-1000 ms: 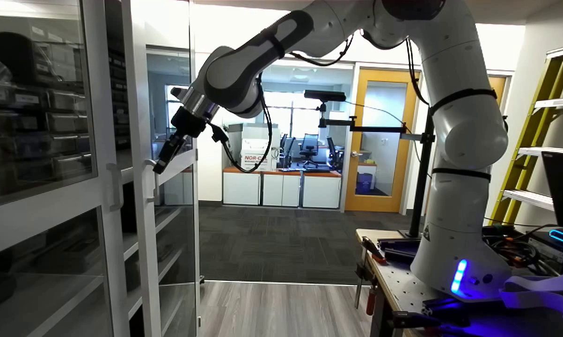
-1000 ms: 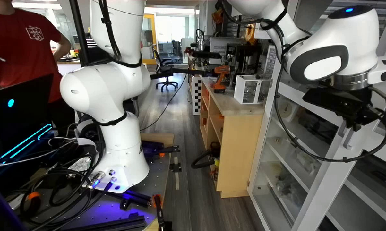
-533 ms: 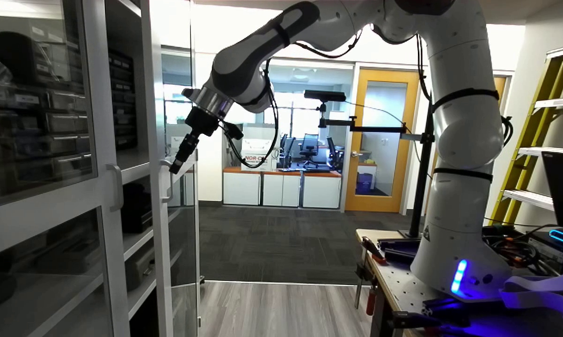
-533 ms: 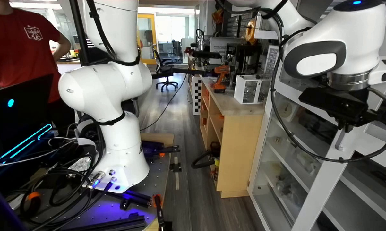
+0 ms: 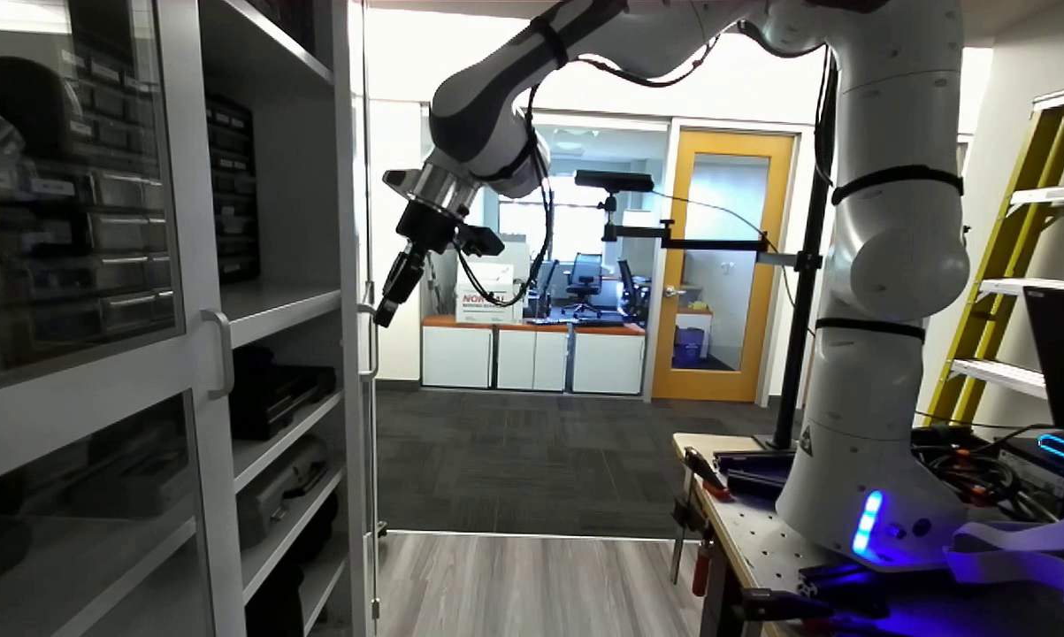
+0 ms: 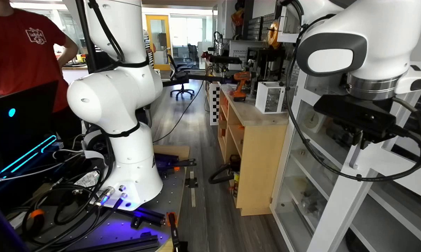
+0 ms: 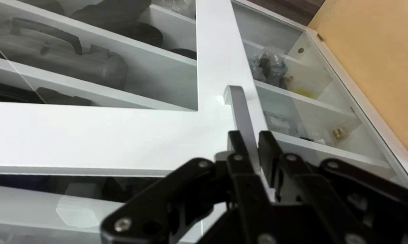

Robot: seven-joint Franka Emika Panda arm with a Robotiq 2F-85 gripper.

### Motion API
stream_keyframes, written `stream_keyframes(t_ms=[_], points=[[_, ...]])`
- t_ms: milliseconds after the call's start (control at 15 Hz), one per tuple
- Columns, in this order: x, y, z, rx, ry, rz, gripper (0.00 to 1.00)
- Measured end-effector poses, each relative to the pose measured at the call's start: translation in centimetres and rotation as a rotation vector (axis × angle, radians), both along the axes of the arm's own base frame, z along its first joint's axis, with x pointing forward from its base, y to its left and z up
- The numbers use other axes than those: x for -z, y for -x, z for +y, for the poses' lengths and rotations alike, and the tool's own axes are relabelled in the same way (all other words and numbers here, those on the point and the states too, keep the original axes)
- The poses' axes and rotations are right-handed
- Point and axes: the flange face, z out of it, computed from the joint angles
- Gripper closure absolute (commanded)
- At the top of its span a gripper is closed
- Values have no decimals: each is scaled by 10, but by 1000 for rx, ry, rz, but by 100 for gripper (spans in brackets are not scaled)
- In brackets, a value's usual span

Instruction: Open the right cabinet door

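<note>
The right cabinet door (image 5: 352, 495), a glass pane in a white frame, stands swung partly out, close to edge-on in this exterior view. Its frame also shows in an exterior view (image 6: 339, 210) and in the wrist view (image 7: 217, 67). Its bar handle (image 7: 243, 112) runs between my gripper's fingertips. My gripper (image 7: 252, 142) is closed around the handle's middle part, one finger each side, and looks in contact with it. In both exterior views the gripper (image 5: 384, 314) is at the handle. The upper handle end is hidden behind the fingers in the wrist view.
The twin glass door (image 5: 142, 372), with its own handle (image 5: 219, 354), stays shut beside the opening. Shelves (image 5: 288, 314) with stored items show inside. A wooden workbench (image 6: 255, 168) adjoins the cabinet. The robot's table (image 5: 753, 548) carries clamps. A person in red (image 6: 25, 59) stands behind the arm.
The right door has swung farther out with the gripper at its handle. The gap to the twin door has widened, showing more shelves. The arm has drawn back from the cabinet.
</note>
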Motion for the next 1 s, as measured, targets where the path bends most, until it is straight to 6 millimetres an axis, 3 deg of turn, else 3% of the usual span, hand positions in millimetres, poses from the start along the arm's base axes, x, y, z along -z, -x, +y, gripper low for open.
stream_keyframes(t_ms=[267,533,600,733,1000], points=[[-19,26,-22,27,63,56,28],[-51,45,-67,133,187,60,1],[-56,47,-70,147,214,68,1],[-62,49,-63,157,252,91,0],[-59,43,-25,160,260,162,0]])
